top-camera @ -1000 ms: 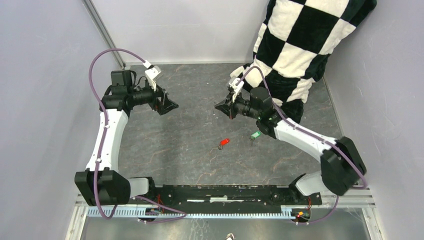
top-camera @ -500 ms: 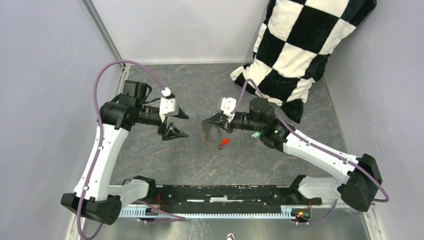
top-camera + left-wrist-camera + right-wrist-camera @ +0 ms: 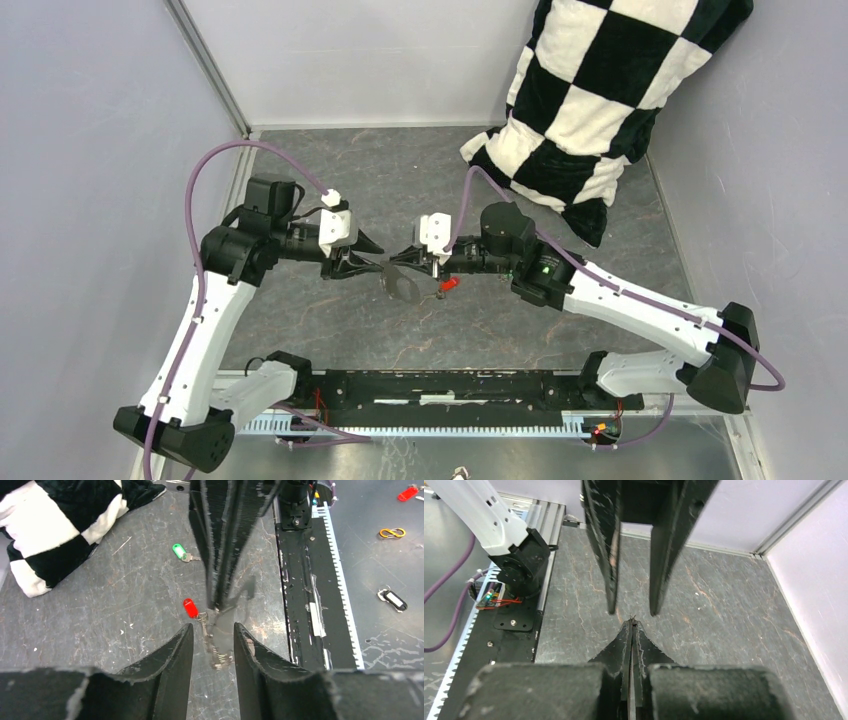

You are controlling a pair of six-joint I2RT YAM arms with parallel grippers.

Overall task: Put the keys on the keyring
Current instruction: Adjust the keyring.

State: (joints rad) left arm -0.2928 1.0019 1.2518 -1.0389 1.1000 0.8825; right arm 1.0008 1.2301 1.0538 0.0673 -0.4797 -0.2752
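Since 1 second ago both arms have swung inward, and the left gripper (image 3: 374, 258) and the right gripper (image 3: 399, 256) now meet tip to tip above the middle of the table (image 3: 330, 170). The right gripper's jaws are pressed together on the keyring (image 3: 403, 285), which hangs below them as a grey oval. The left gripper's 2 fingers (image 3: 170, 665) have narrowed but stand apart, either side of the ring's lower end; whether they touch it is unclear. The red key (image 3: 449, 284) lies on the table just beside the keyring. The green key (image 3: 178, 550) lies farther off, toward the checkered cushion (image 3: 600, 90).
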